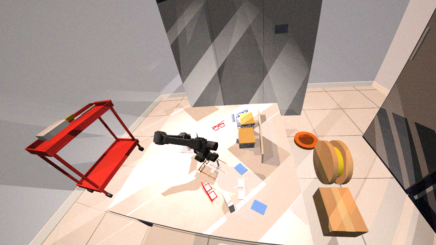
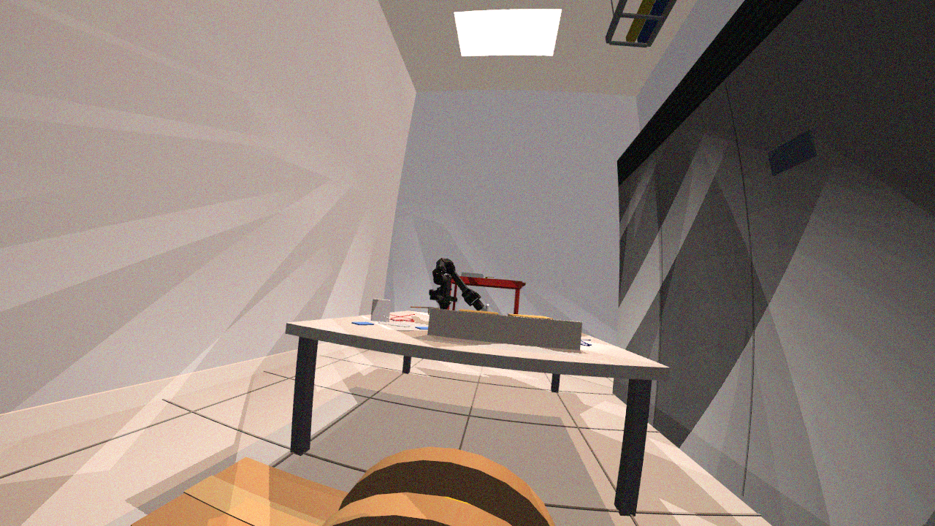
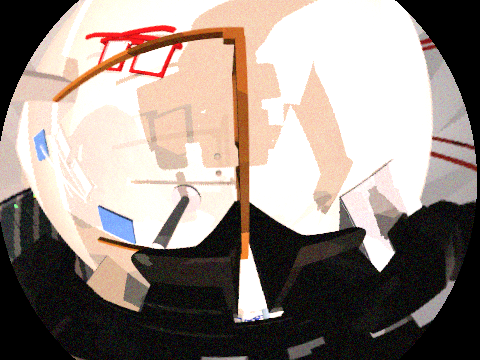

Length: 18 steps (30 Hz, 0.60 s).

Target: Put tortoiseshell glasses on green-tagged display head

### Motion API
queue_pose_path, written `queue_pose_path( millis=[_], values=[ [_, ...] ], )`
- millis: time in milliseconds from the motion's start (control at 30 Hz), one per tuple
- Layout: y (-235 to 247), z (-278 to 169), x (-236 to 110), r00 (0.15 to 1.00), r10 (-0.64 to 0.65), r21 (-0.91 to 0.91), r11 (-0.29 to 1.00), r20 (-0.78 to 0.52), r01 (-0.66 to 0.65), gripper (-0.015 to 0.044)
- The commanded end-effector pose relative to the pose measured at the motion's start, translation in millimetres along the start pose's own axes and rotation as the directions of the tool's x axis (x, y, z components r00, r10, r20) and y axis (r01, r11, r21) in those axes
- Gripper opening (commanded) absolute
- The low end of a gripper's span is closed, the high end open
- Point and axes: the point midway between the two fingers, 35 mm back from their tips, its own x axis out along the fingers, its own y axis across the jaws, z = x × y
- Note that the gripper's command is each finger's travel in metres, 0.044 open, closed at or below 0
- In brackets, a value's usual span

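Tortoiseshell glasses (image 1: 208, 168) clamped in tool (image 1: 209, 159), carried above surface (image 1: 170, 182) near mid-surface, below the black arm (image 1: 183, 140). Pinched by the front frame bar, per wrist view: brown bar (image 3: 243, 140) running straight up from between the tool's dark fingers, fingers closed tight on it. Temples open, one arcing left from top of bar (image 3: 134, 54), other shorter stub lower left (image 3: 116, 243). Hanging tilted in top view, temples pointing toward right side of surface.

Under tool: thin grey pin w/ round foot (image 3: 176, 214), standing on surface, just beside the glasses; touching or not, can't tell. Blue square (image 1: 240, 168) near, to the right. Second blue square (image 1: 259, 207) farther toward near edge.

Red glasses (image 1: 209, 191) flat on surface, well apart from tool, near side. Another red pair (image 1: 218, 125) far side, near one also seen at top of wrist view (image 3: 136, 50). Blue-framed pair (image 1: 243, 113) by far orange-topped block (image 1: 247, 118); second orange-topped block (image 1: 246, 136) just nearer. Tall thin panel (image 1: 261, 136) upright behind both blocks. Green tag not visible in any view; heads not distinguishable at this res.

White slip (image 1: 240, 189) and grey-tipped bar (image 1: 228, 202) lying near front.

Off surface: red cart (image 1: 82, 146) left, orange dish (image 1: 305, 140), cable spool (image 1: 332, 166), cardboard box (image 1: 338, 211) right, all on floor.
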Motion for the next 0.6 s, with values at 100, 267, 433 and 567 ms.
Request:
queue_pose_path(
  millis=[100, 267, 433, 567],
  values=[
    [-2.6, 4.8, 0.5, 1.000, -0.003, -0.004, 1.000, -0.001, 0.003, 0.0000],
    [-3.0, 5.0, 0.5, 1.000, -0.003, -0.004, 1.000, -0.001, 0.003, 0.0000],
    [-3.0, 5.0, 0.5, 1.000, -0.003, -0.004, 1.000, -0.001, 0.003, 0.0000],
    [-3.0, 5.0, 0.5, 1.000, -0.003, -0.004, 1.000, -0.001, 0.003, 0.0000]
  ],
)
